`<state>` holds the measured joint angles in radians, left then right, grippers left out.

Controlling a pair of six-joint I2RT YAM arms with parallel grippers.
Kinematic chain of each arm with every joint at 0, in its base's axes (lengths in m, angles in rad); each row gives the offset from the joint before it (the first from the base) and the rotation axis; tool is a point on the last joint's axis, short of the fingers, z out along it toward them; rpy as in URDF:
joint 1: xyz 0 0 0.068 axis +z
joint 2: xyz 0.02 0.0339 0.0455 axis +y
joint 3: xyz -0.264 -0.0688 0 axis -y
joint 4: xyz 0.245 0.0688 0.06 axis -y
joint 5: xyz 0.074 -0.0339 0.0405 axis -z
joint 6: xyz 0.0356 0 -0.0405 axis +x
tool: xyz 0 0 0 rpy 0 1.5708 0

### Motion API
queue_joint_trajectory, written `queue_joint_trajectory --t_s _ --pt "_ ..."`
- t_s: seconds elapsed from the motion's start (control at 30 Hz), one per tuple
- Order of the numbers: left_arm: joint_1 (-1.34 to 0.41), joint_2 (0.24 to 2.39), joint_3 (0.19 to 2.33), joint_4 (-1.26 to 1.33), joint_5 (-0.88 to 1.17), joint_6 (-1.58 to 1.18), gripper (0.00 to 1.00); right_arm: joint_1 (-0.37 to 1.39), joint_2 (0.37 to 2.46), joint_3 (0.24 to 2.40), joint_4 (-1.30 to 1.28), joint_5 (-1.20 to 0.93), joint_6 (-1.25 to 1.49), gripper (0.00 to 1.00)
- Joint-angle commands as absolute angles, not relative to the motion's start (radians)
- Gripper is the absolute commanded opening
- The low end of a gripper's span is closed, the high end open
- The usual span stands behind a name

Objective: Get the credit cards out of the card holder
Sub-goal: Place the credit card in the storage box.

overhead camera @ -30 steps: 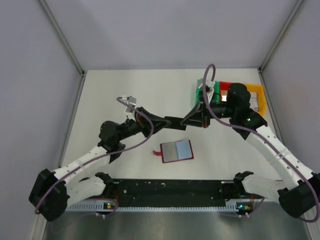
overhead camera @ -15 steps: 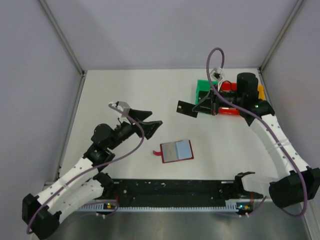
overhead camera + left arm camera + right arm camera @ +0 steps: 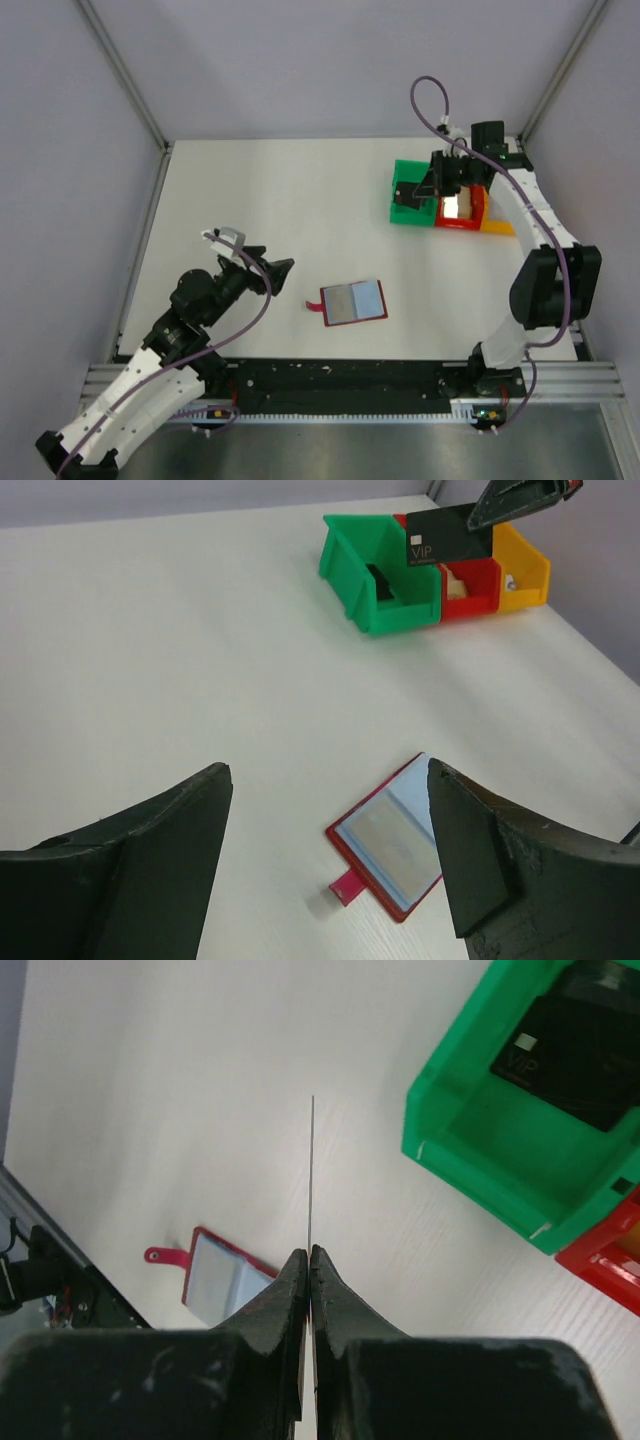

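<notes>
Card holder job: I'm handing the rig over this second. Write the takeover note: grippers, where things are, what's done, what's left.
Left gripper: open and empty, hovering left of the card holder.
Right gripper: shut on a dark VIP card, held in the air over the green bin.
Card holder: lies open on the table, with at least one pale card showing inside.
Done: a second dark card lies in the green bin. The red bin holds a pale item; cannot tell what.
Left: release the held card, then pull out whatever is in the holder.
</notes>
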<state>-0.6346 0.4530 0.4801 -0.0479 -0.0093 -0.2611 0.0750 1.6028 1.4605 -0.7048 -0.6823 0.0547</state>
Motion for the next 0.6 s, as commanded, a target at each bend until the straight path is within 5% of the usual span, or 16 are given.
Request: queue_joint_trajectory --t_s 0.0,0.57 --pt "-0.63 0.425 0.479 -0.143 -0.025 -0.281 0.83 0.04 1.712 1.575 -0.744 -0.562 0.034 0.0" --pt "-0.632 0.433 0.495 -0.255 -0.008 -0.344 0.83 0.012 2.065 1.853 -0.828 -0.595 -0.08 0.0"
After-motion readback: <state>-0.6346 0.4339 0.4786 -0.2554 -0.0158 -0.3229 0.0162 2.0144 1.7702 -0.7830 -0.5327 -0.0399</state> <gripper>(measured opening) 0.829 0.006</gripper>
